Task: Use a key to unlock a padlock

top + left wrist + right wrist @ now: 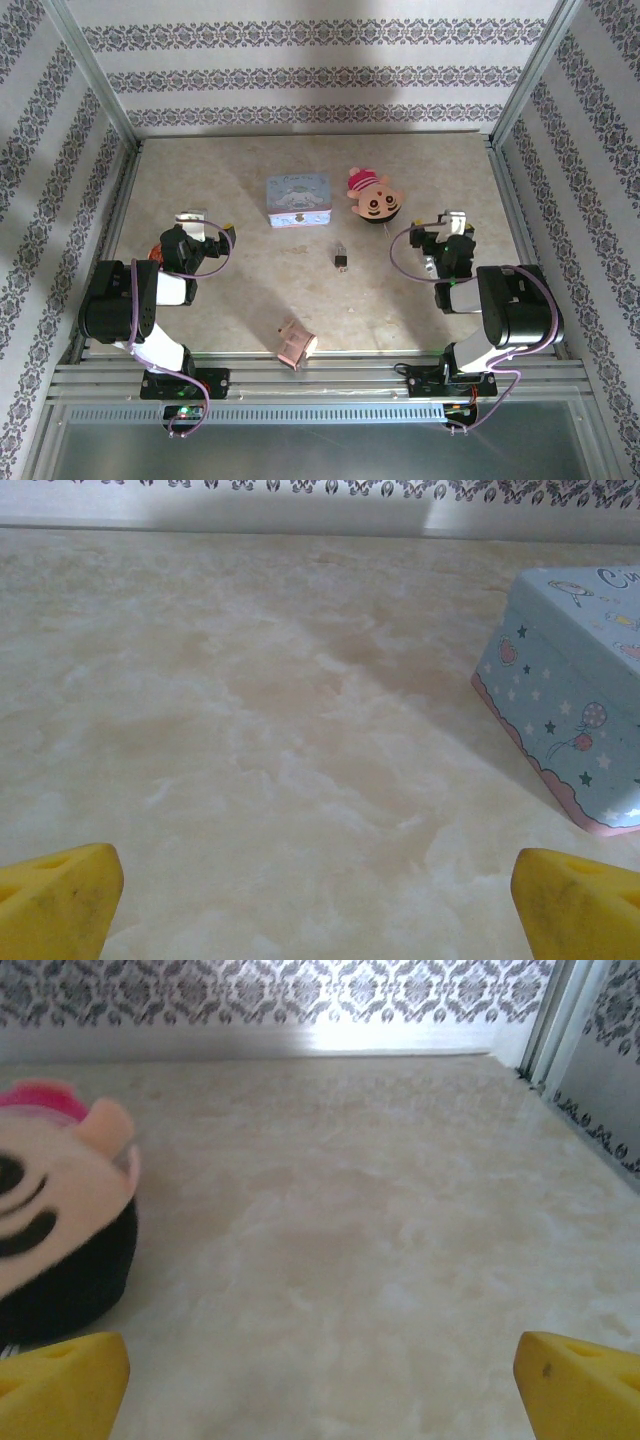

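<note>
Dark little padlock (341,258) sits mid-table on the near side of the pale-blue tin (298,200), long axis roughly near-to-far, left of the right gripper (435,228) and closer to it than to the left gripper (208,225), both spread wide and holding nothing.

The tin (298,200) lies behind and left of the padlock (341,259); toy face (376,199) behind and right; boxy object (296,343) in front.

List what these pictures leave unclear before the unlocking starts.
- Padlock, top view: too small to tell whether its shackle is shut.
- Tin, left wrist view: cut off by the right edge.
- Toy face, right wrist view: blurred, cut off by the left edge.
</note>
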Robot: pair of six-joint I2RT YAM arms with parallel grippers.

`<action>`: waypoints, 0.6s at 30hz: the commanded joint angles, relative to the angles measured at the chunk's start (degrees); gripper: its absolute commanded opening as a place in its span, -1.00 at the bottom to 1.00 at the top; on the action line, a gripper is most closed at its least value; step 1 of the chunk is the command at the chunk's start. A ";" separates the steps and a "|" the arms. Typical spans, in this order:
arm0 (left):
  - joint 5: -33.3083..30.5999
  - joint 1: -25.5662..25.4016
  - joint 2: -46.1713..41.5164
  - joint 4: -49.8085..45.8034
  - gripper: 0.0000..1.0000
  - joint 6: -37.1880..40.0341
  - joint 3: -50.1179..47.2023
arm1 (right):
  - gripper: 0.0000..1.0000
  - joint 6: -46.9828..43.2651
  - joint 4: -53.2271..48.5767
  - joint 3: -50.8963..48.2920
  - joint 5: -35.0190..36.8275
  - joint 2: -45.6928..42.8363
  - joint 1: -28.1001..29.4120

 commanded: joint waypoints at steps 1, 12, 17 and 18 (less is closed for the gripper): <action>0.55 0.52 0.11 1.38 0.99 0.48 0.25 | 0.96 0.41 -8.26 5.28 -6.34 -0.97 -0.28; 0.56 0.53 0.10 1.33 0.99 0.46 0.29 | 0.96 2.54 -5.61 3.80 -1.28 -1.01 -0.51; 0.65 0.58 0.11 1.20 0.99 0.52 0.36 | 0.96 2.55 -5.28 3.79 0.93 -1.10 0.12; 0.71 0.53 0.11 1.27 0.99 0.60 0.38 | 0.96 2.48 -5.28 3.79 0.99 -1.08 0.16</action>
